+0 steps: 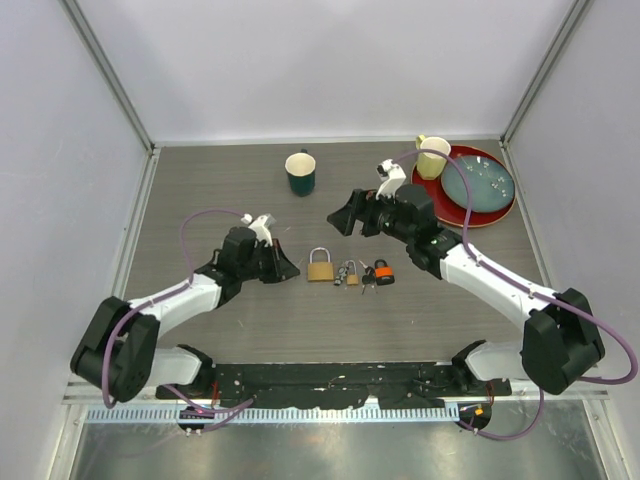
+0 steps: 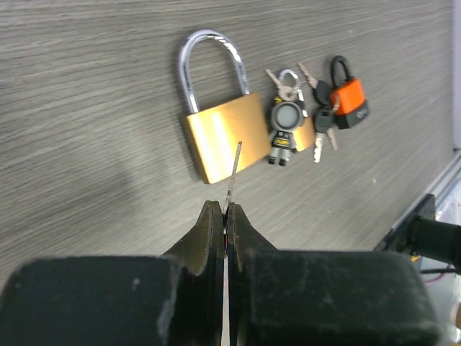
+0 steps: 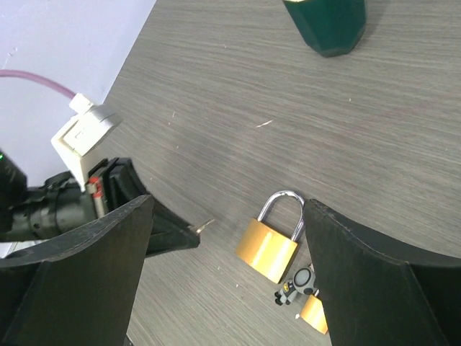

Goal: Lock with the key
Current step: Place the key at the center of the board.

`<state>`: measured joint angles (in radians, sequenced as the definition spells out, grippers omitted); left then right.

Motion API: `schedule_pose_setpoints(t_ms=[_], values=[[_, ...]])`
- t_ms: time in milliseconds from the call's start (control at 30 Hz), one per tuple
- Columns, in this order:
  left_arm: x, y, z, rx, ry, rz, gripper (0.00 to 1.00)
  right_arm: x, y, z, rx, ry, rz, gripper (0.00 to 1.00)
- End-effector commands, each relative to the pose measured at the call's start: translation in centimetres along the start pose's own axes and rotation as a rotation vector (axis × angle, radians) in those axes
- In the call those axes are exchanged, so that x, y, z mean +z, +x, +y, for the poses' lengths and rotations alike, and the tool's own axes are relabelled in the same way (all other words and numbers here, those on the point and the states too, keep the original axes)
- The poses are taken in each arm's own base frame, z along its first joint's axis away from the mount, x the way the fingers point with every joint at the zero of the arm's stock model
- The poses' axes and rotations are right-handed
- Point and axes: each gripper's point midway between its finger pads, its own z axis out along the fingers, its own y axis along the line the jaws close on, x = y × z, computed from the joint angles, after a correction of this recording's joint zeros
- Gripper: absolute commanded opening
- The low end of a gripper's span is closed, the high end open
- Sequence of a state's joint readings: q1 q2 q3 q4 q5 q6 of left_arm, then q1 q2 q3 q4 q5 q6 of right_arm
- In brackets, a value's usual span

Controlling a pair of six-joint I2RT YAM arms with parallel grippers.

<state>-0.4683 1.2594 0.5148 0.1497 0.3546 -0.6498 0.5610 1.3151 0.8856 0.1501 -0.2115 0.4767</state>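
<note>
Well, over at the left of the overhead view the left gripper (image 1: 289,268) had its jaws pinched together on the key (image 2: 233,169), only the thin blade poking out past the tips. In its wrist view the blade pointed up-frame at the bottom edge of the brass padlock (image 2: 223,137), which I took to be a line-up for the keyway. The tip looked close to the body, though I could not tell whether it touched. That padlock lay flat at the centre of the table (image 1: 200,190), shackle toward the top of the frame. Just to its right sat a little robot-figure charm (image 2: 283,130) on a bunch of keys, a smaller brass lock (image 1: 352,278) with it, then an orange padlock (image 2: 349,101). Right of centre, the right gripper (image 1: 345,215) hung above the locks with its jaws spread wide and nothing between them, to my eye ready to steady the padlock body. A green mug (image 1: 300,172) stood at upper centre, and a red plate (image 1: 500,212) with a yellow cup (image 1: 432,157) at the upper right, well apart from the work.
</note>
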Motion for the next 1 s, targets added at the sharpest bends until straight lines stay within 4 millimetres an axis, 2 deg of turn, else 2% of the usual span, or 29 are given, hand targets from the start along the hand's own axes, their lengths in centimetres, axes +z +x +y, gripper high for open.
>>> schedule_pose_setpoints(t_ms=[0,267,533,800,900,933,967], values=[[1.3,-1.9,1.3,0.012,-0.073,-0.042,0.00,-1.1,-1.0,1.6,-0.030,-0.067,-0.040,0.89],[2.6,-2.3,2.1,-0.009,-0.114,-0.026,0.00,-1.7,-0.6,1.5,-0.050,-0.059,-0.026,0.89],[4.5,-1.9,2.6,-0.013,-0.115,0.030,0.00,-1.4,-0.1,1.4,-0.046,-0.061,-0.007,0.90],[5.3,-2.0,3.1,-0.021,-0.123,0.024,0.03,-1.6,0.1,1.5,-0.048,-0.067,0.003,0.90],[5.3,-1.9,3.2,-0.019,-0.124,0.026,0.21,-1.5,0.1,1.3,-0.044,-0.059,0.001,0.90],[5.3,-2.0,3.1,-0.017,-0.120,0.025,0.32,-1.5,0.2,1.3,-0.042,-0.061,0.003,0.90],[5.2,-2.1,2.9,-0.017,-0.115,0.018,0.38,-1.5,0.2,1.4,-0.042,-0.065,0.004,0.90]])
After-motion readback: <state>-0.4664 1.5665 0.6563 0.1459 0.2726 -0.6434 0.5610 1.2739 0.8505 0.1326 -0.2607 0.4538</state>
